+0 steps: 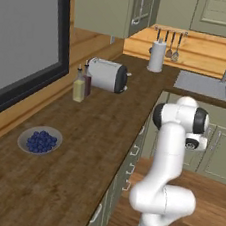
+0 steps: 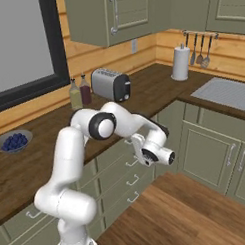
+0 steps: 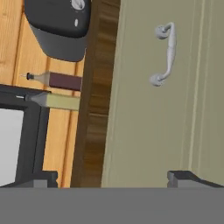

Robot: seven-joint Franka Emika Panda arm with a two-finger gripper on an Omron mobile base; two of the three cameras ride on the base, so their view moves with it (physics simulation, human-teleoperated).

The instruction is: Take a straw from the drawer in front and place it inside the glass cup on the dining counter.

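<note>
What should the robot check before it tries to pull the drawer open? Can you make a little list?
1. Is the gripper open? Ok: in the hand view its two dark fingertips stand wide apart.
2. Is it holding nothing? Ok: no thing sits between the fingertips.
3. Is the curved metal handle in sight? Ok: it sits on the sage-green drawer front, ahead of the hand.
4. Is the gripper touching the handle? Not ok: it is apart from the handle.
5. Is the drawer open? Not ok: the front looks shut, flush under the dark wood worktop.
6. Is a thin green straw inside? Cannot tell: the inside is hidden.
</note>
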